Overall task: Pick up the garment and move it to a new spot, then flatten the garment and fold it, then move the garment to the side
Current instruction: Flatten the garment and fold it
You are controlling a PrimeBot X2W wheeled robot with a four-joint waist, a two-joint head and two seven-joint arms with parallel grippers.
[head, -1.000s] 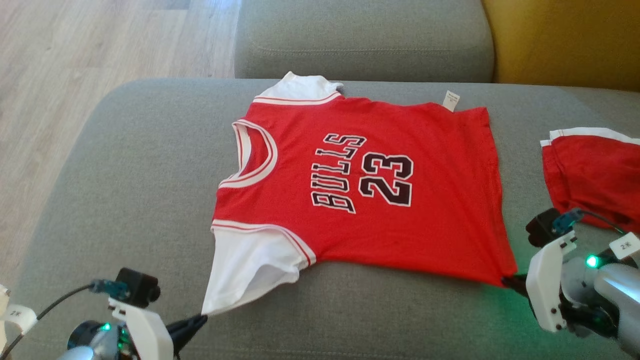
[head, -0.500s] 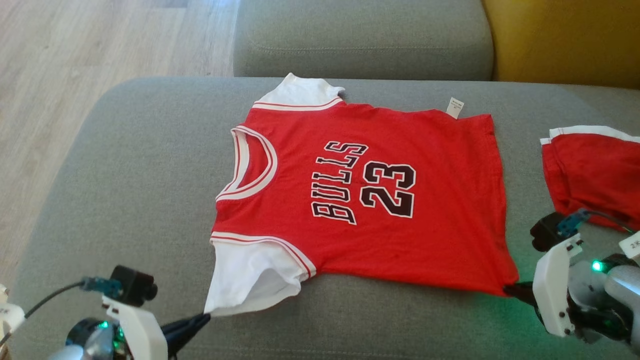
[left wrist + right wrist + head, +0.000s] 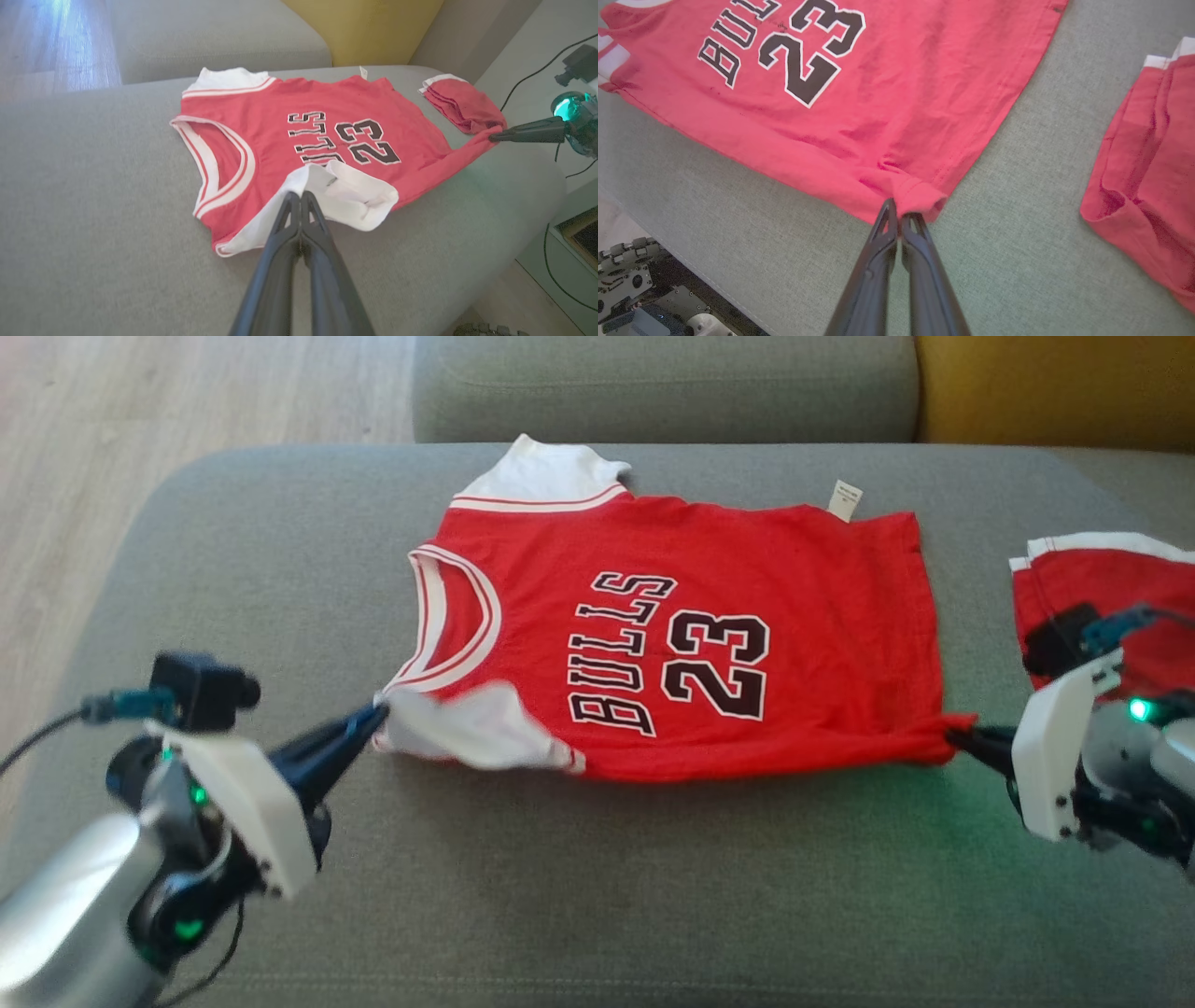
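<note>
Grey sofa (image 3: pixel 233 569) carries a red jersey (image 3: pixel 803 616) lying flat near the middle, print up. With fingers pressed together, the left gripper (image 3: pixel 378 717) pinches the white near sleeve (image 3: pixel 467 733), folded over the red front. Likewise the right gripper (image 3: pixel 954 737) pinches the near hem corner. Red shorts (image 3: pixel 1120 579) lie at the right edge, apart from the jersey.

The left claw (image 3: pixel 373 717) and right claw (image 3: pixel 954 737) each have two slim dark fingers on a white bracket (image 3: pixel 245 803) dotted with black screws. Each carries a small black camera (image 3: pixel 196 679) with a teal plug and a black cable (image 3: pixel 37 739). A green light (image 3: pixel 1137 709) glows by the silver forearm (image 3: pixel 65 905).
</note>
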